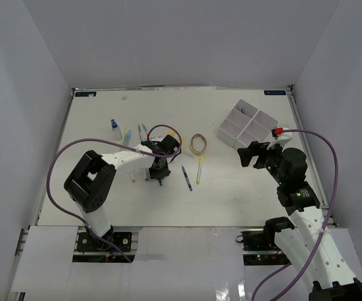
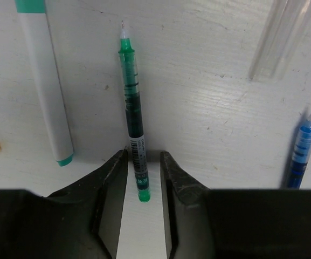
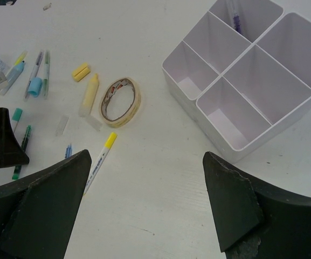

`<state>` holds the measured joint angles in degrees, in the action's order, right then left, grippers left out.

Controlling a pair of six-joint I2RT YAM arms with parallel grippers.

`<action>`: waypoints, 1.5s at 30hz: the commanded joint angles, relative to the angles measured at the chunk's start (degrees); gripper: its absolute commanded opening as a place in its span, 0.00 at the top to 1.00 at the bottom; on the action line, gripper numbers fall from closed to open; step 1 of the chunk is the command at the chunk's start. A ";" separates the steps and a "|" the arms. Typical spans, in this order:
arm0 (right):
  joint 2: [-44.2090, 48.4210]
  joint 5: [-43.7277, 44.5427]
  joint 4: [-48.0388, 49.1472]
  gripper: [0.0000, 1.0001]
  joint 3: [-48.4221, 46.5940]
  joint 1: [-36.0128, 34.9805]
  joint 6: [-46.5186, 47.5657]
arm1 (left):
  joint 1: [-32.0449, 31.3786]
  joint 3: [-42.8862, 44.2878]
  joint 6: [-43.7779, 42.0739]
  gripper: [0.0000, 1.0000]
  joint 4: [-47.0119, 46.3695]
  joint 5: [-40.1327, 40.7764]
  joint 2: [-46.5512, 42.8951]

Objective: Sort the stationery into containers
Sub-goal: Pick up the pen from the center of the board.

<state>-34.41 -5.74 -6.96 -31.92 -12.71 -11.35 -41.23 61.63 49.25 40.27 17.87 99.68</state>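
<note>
Well left of the white tray (image 3: 228, 141), across bare table (image 1: 231, 188), the left gripper (image 2: 144, 159) sits at the surface. It is parted narrowly, jaws straddling the green pen (image 2: 133, 108) at its tail without clamping it, with a white marker (image 2: 50, 91) and a blue pen (image 2: 302, 154) on either side. The right gripper (image 3: 145, 156) hangs beside the tray's near corner, spread wide, empty.

Top cam: high, near side, looks down on whole table (image 1: 231, 200). L wrist cam: very close above green pen (image 2: 133, 108). R wrist cam: from right, shares that pen.

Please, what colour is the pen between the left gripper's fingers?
The pen is green; the left wrist view shows it best.
</note>
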 commanded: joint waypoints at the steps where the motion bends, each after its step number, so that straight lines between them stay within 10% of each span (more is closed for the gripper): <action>1: 0.49 0.64 1.60 0.10 0.37 0.32 0.72 | -0.16 0.60 0.32 0.63 0.33 1.47 1.04; 9: -1.44 -2.44 -0.15 0.09 -1.65 0.14 1.95 | -0.08 0.07 -2.93 0.88 -1.24 2.52 -3.24; 23: -23.22 10.30 -10.61 0.06 -18.59 -16.79 0.28 | 0.19 -6.61 -35.69 0.89 -22.24 3.40 -30.14; 34: -48.89 15.50 -14.13 0.01 -35.74 -29.21 5.01 | 2.74 -13.89 -42.49 0.90 -27.09 7.00 -38.15; 45: -66.55 5.85 -19.40 0.33 -48.40 -29.39 22.95 | 4.05 -14.16 -40.21 0.87 -25.24 16.49 -37.80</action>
<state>-98.78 4.54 -23.57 -76.12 -42.04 5.45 -37.95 46.44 7.86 14.98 30.15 62.94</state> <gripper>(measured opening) 0.684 0.188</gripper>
